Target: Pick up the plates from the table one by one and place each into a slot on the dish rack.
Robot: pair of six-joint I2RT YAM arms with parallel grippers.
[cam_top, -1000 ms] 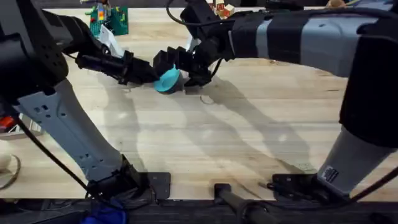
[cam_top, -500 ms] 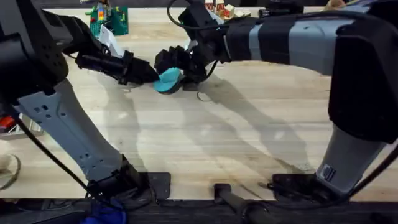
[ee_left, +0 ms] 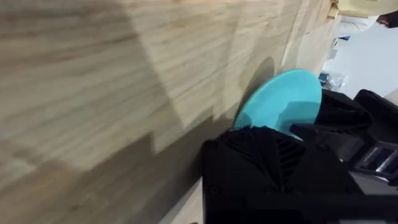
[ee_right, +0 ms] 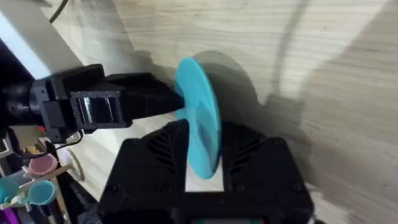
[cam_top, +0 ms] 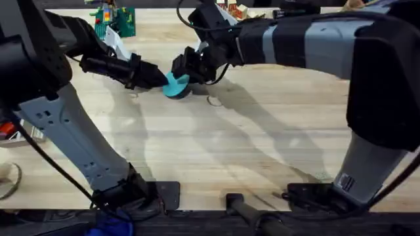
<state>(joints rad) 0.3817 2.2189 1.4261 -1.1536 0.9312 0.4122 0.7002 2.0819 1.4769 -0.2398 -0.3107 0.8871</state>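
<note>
The large light wooden desk [cam_top: 216, 151] of pale planks shows visible grain, with the arms' dark shadows crossing its middle. On its far left corner sits a green building-brick baseplate [cam_top: 117, 21] carrying small coloured pieces. Near the far edge, small red and white items [cam_top: 231, 9] stand on the wood, too small to identify.
</note>
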